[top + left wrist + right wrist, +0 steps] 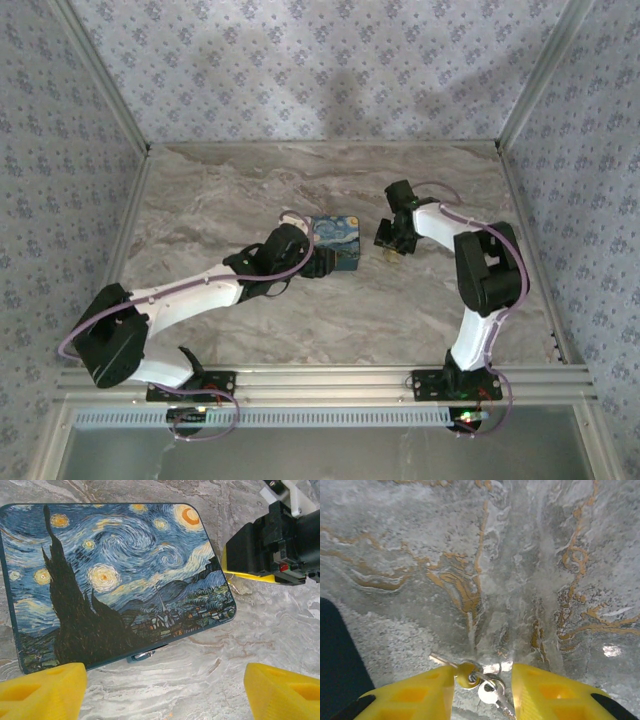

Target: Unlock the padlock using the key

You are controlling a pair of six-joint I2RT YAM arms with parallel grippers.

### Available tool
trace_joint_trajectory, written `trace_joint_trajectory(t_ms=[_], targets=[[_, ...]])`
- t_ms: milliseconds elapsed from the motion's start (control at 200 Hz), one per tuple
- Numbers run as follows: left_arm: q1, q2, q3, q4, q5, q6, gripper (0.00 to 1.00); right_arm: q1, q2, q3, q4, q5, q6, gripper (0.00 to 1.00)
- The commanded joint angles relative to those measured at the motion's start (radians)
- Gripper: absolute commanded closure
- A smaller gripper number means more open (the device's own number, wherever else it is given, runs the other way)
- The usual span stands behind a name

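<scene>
Keys: a small bunch lying on the marble surface, just right of the box.
Right hand: open, fingers either side of the keys, gripping nothing.
Left hand: wide open, empty, hovering at the box's left side.
Padlock: seemingly the small metal bit at the box's edge facing the left hand; too small to be sure.
Box: lid down, contents hidden.
Risk: pinching the ring instead of a key would leave the key dangling, useless for the keyhole.

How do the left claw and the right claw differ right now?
The left claw gapes wide at the painted box's edge; the right claw stands narrower. The left claw has only bare table between its fingers; the right claw straddles the keys lying there. Both are open, with yellow fingers.
</scene>
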Motion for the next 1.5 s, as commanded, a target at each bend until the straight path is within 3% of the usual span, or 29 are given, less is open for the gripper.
trace_joint_trajectory(t_ms=[0,125,465,625,1069,1494], targets=[[-0.006,0.01,0.003,0.017,-0.016,-0.012,0.18,0.001,0.019,0.009,-0.02,0.008,0.026,0.65],[-0.006,0.012,0.001,0.019,-0.018,-0.015,0.18,0.0,0.02,0.007,-0.021,-0.003,0.03,0.66],[-0.006,0.011,-0.008,0.013,-0.038,-0.027,0.19,-0.003,0.023,-0.03,0.011,-0.036,0.049,0.92],[-0.005,0.009,-0.008,0.008,-0.046,-0.034,0.19,-0.007,-0.009,-0.047,0.023,-0.047,0.054,0.96],[0.006,0.0,0.009,0.004,-0.065,-0.05,0.17,-0.086,-0.292,-0.204,0.222,-0.189,0.089,1.0],[0.133,-0.042,0.07,0.131,0.141,-0.093,0.18,-0.127,-0.575,-0.222,0.28,-0.317,0.083,1.0]])
